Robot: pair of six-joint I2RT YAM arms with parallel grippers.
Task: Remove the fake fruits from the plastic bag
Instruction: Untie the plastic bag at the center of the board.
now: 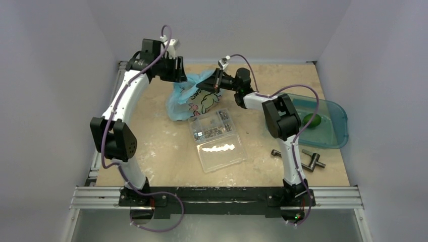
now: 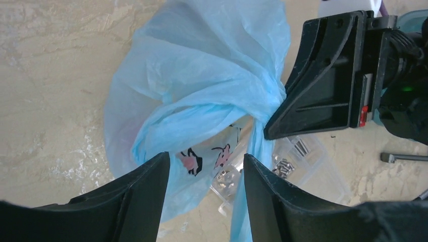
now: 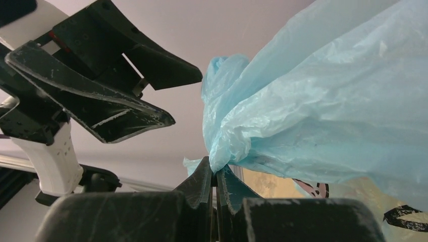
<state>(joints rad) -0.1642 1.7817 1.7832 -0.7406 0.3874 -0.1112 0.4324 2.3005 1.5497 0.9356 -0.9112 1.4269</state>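
Bag [image 2: 202,75] is thin, soft, slippery film. Right gripper [image 3: 216,174] clenched on a bunched fold. Left gripper [image 2: 206,159] released, bag just ahead; best pinch gathered film.

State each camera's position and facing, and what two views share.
Top external: above, behind the bases, looking down on table, both arms, plastic bag.
Left wrist: above the bag, facing down; own open fingers at bottom.
Right wrist: low, tilted upward along own shut fingers pinching the bag.
Shared: each wrist view shows the bag and the opposite gripper: right gripper, left gripper.
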